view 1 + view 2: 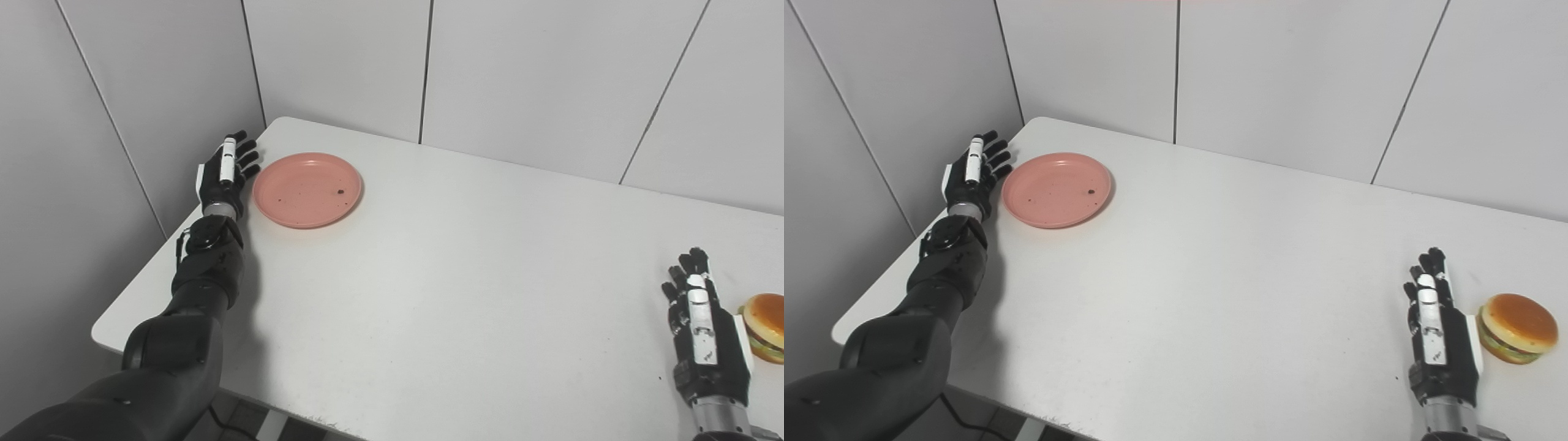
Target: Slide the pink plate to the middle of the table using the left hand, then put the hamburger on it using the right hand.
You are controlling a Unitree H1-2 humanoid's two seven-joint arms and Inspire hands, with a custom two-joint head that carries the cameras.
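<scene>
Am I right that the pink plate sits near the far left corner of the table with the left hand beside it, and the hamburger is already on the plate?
Not quite. The hamburger is not on the pink plate; it sits on the table at the near right, beside the right hand, as the right eye view shows. The rest holds: the plate is near the far left corner with the left hand beside it.

left hand [225,171]: fingers extended, empty | right hand [1438,331]: fingers extended, empty

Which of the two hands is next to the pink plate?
The left hand, at the far left corner beside the pink plate. The right hand is beside the hamburger instead.
</scene>
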